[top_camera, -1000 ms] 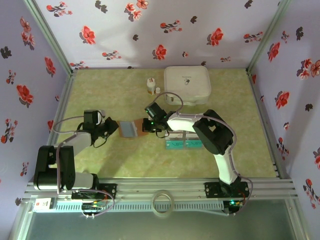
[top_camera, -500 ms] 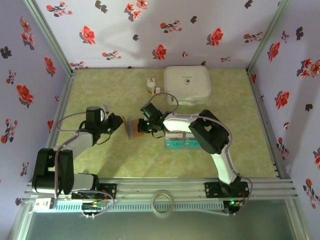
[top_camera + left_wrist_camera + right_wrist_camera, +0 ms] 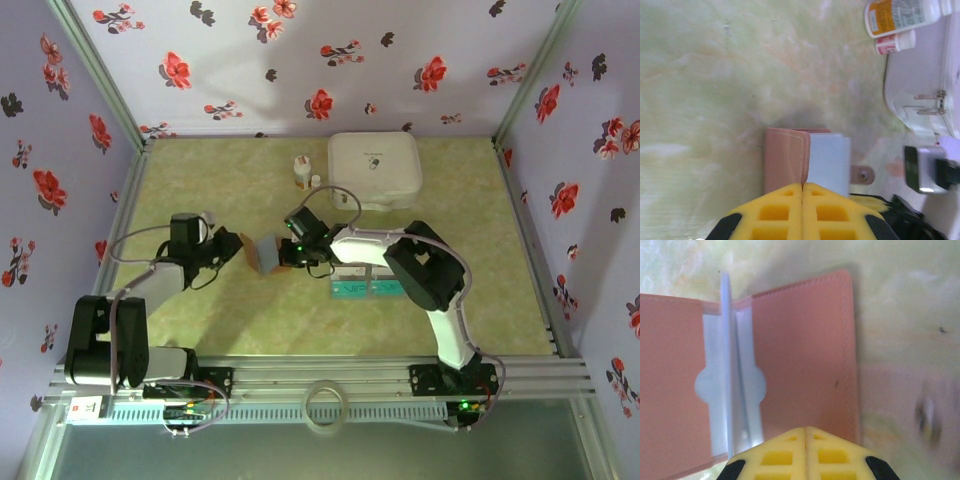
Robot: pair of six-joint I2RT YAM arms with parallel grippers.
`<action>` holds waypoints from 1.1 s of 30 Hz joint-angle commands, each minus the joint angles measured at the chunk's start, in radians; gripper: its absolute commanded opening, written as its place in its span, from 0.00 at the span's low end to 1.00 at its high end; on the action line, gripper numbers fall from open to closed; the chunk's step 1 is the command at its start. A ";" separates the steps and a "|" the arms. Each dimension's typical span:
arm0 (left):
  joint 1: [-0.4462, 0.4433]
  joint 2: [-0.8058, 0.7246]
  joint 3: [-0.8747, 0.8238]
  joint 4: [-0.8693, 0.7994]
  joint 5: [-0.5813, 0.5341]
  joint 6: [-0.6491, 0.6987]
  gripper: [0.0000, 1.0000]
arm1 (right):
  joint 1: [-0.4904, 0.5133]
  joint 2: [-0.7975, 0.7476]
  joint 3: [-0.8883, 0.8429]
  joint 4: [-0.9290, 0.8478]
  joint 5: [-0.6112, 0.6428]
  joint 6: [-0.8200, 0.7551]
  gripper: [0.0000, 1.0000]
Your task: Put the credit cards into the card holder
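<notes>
Two robot arms meet at the card holder (image 3: 265,254) near the middle of a pale green marbled surface (image 3: 220,180), inside a booth papered with red flowers. The small brown wallet stands partly open and tilted, its pale blue-grey inner face turned up to the overhead camera.

The left pincer (image 3: 232,250) reaches it from the left and the right pincer (image 3: 288,252) from the right.

Seen from the left wrist, the yellow left pincer (image 3: 802,187) is closed, its tips meeting where the holder's (image 3: 787,157) brown flap borders the blue-grey lining. Whether it nips the flap cannot be told.

From the right wrist, the right pincer (image 3: 806,430) is likewise closed, pointing at the brown inner panel of the opened holder (image 3: 800,350). A blue-grey pocket leaf (image 3: 727,365) stands edge-on beside it. Contact with the panel cannot be told.

The credit cards (image 3: 366,288) lie flat on the surface to the right of the holder, under the right arm. Teal ones lie nearest the camera and paler ones just behind.

At the back sit a white rounded box (image 3: 373,168) and two small white bottles (image 3: 302,172) just to its left.
</notes>
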 commanded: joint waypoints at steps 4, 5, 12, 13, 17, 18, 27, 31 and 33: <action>0.027 -0.003 0.017 -0.070 -0.023 0.057 0.00 | -0.004 -0.107 -0.010 -0.046 0.044 -0.010 0.07; 0.028 0.001 0.019 -0.073 -0.023 0.059 0.00 | -0.001 -0.111 -0.007 -0.052 0.050 -0.014 0.07; 0.035 0.029 0.051 -0.107 -0.034 0.089 0.00 | 0.024 -0.114 0.028 -0.067 0.058 -0.041 0.09; 0.036 0.034 0.056 -0.112 -0.038 0.096 0.00 | 0.027 -0.103 0.045 -0.067 0.045 -0.049 0.09; 0.041 0.052 0.082 -0.152 -0.057 0.123 0.03 | 0.043 -0.033 0.125 -0.099 0.012 -0.082 0.09; 0.044 0.051 0.089 -0.166 -0.065 0.129 0.09 | 0.044 -0.013 0.139 -0.108 0.011 -0.087 0.09; 0.054 -0.006 0.158 -0.283 -0.091 0.168 0.35 | 0.011 0.048 0.092 -0.082 0.035 -0.082 0.07; 0.046 -0.065 0.162 -0.282 -0.063 0.121 0.44 | 0.006 0.054 0.067 -0.071 0.035 -0.079 0.07; 0.032 -0.094 0.168 -0.272 -0.048 0.085 0.46 | 0.007 0.056 0.058 -0.062 0.032 -0.075 0.07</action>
